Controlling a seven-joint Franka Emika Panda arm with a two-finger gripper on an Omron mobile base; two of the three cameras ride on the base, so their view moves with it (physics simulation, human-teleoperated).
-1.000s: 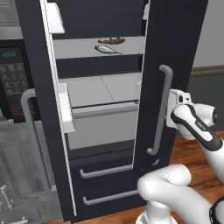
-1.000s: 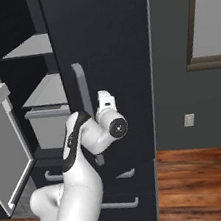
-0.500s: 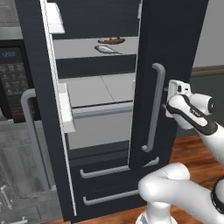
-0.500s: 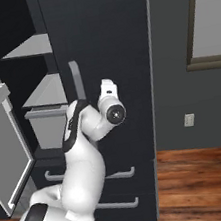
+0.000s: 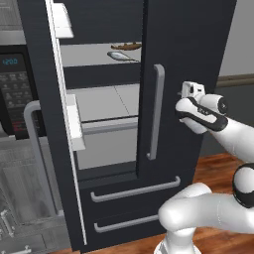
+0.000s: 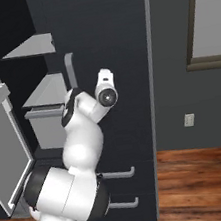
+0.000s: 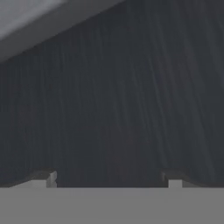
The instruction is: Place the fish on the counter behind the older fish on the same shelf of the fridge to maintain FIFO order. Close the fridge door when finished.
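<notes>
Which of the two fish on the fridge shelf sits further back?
The brown fish. It lies behind the pale silver-grey fish, deeper in on the same upper shelf; the silver-grey one lies nearer the shelf's front edge.

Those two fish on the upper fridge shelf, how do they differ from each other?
The fish is brown and mottled; the older fish is pale silver-grey. The brown fish lies farther back on the shelf, the older fish in front, nearer the opening. The brown one looks more slender, the pale one flatter. Both lie flat on the same shelf, close together.
</notes>
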